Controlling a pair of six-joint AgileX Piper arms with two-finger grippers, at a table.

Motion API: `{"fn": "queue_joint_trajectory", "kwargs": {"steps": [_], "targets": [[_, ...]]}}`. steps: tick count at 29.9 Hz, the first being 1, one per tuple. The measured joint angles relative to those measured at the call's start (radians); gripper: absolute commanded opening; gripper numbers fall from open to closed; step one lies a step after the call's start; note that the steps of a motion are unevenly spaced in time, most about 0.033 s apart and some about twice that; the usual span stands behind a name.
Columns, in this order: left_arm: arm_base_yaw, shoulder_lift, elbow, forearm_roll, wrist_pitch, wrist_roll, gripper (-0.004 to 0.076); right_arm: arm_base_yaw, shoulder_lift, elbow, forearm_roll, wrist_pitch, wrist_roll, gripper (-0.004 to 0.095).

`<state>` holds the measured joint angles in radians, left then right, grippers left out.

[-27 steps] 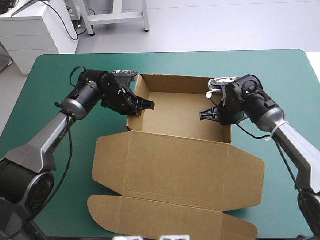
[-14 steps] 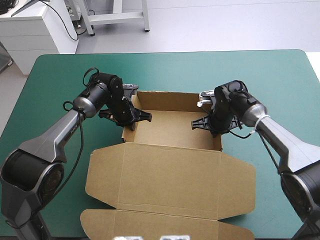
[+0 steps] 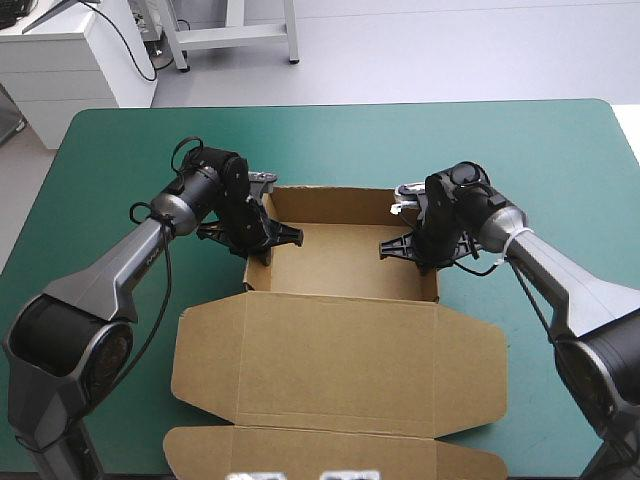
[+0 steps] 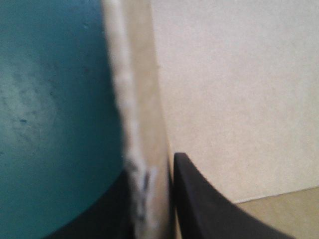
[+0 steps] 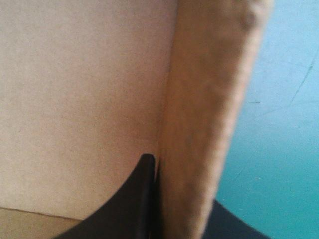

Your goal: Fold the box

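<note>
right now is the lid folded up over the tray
No, the box has its lid lying flat on the teal-green cover, and its tray stands open.

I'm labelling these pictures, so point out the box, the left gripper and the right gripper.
box point(image 3: 340, 350): high view, its flat lid panel.
left gripper point(image 4: 149, 169): left wrist view, midway between fingertips, at the wall.
right gripper point(image 5: 179, 181): right wrist view, midway between fingertips, at the wall.

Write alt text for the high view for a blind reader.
A brown box stands as an open tray on the teal-green table, lid flat toward the near edge. The left gripper grips its left wall, the right gripper its right wall.
</note>
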<state>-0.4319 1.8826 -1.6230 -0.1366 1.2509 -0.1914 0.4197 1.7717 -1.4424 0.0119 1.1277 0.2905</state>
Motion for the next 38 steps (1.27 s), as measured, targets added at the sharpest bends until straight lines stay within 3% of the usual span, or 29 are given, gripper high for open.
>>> {"fn": "queue_joint_trajectory", "kwargs": {"steps": [3,7,9,16,19,22,28,38], "targets": [[-0.002,0.006,-0.001,-0.016,-0.01,0.002,0.0465,0.0,0.0,0.0,0.008,0.002,-0.013,0.0382],[-0.008,0.006,-0.007,-0.03,-0.02,0.002,0.0482,-0.008,0.0,0.0,0.028,0.003,-0.02,0.0609],[-0.01,0.006,-0.009,-0.029,-0.02,0.002,0.0481,-0.018,0.0,0.0,0.03,0.003,-0.024,0.0667],[-0.01,0.004,-0.126,0.113,-0.019,0.013,0.0433,-0.029,0.0,-0.072,0.031,0.011,-0.019,0.0675],[-0.01,-0.008,-0.202,0.137,-0.017,0.014,0.0296,-0.029,0.0,-0.124,0.031,0.025,-0.01,0.0675],[-0.01,-0.043,-0.257,0.164,-0.017,0.048,0.0006,-0.033,0.0,-0.168,0.031,0.063,0.011,0.0674],[-0.01,-0.189,-0.224,0.172,-0.009,0.08,-0.0008,-0.058,-0.012,-0.181,0.03,0.101,0.046,0.0675],[-0.01,-0.506,0.101,0.215,-0.003,0.081,-0.0008,-0.059,-0.034,-0.171,0.029,0.105,0.07,0.0673]]}}
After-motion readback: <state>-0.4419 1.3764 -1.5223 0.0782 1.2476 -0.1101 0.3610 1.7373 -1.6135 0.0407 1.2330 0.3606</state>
